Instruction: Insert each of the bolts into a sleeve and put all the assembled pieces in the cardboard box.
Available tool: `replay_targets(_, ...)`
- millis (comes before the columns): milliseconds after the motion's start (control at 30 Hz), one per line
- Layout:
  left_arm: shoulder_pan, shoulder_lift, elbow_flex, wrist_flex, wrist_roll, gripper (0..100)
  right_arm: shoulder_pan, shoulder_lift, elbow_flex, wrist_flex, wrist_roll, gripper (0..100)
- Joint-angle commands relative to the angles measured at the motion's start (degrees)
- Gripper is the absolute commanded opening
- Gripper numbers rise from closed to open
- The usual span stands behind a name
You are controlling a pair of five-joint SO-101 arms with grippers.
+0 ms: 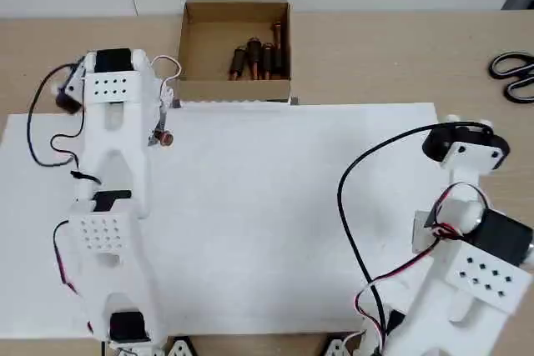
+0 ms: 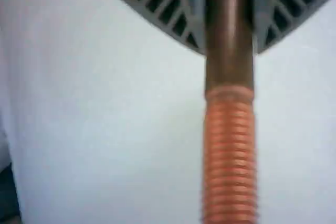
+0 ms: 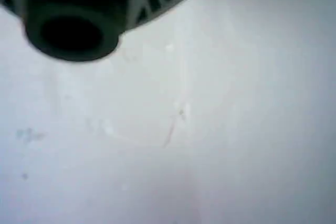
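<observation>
Nearest, both arm bases sit at 6 o'clock on the edge of a white sheet (image 1: 275,231) that covers most of the tabletop (image 1: 375,56). Right end effector (image 1: 460,141) at about 4 o'clock, over the sheet's right margin; whether it is open or closed I cannot tell. Its wrist view has a dark hollow tube (image 3: 71,35) close under the ribbed grey jaw, open end toward the camera, with plain white sheet beyond. Left end effector (image 1: 158,127) at about 10 o'clock, above the sheet's far left part, clamped on a bolt (image 2: 229,145). Seen from the left wrist, the bolt runs out from between the grey ribbed jaws: a dark smooth section at the grip, then copper thread below it, white sheet behind. Farther on, at 12 o'clock and just past the sheet's far edge, stands the cardboard box (image 1: 236,89), top open. Inside it lie several assembled pieces (image 1: 260,57), dark sleeves with copper ends, side by side and bunched in the right half; the left half shows bare cardboard floor. Scissors (image 1: 516,75) lie at 2 o'clock on bare tabletop, well apart from the box.
</observation>
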Motion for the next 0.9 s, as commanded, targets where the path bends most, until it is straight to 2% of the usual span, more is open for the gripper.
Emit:
replay_targets(0, 1.05, -1.32, -1.36, 1.76, 6.24, 0, 0.31, -0.57, -0.26, -0.48, -0.44, 0.4)
replay_targets(133, 1.32, -1.32, -0.48, 1.76, 8.53, 0, 0.31, -0.57, -0.26, -0.48, -0.44, 0.4)
replay_targets(533, 0.53, -0.97, -0.31, 1.67, 8.53, 1, 0.31, -0.48, -0.18, -0.48, -0.44, 0.4)
replay_targets(633, 0.62, -0.97, -0.13, 1.67, 8.53, 8, 0.31, -0.48, -0.18, -0.48, -0.44, 0.4)
replay_targets(800, 1.67, -1.23, -0.13, 1.67, 8.44, 27, 0.31, -0.48, -0.18, -0.48, -0.53, 0.4)
replay_targets(867, 2.11, -1.23, -0.04, 1.76, 8.35, 30, 0.31, -0.48, -0.18, -0.48, -0.53, 0.4)
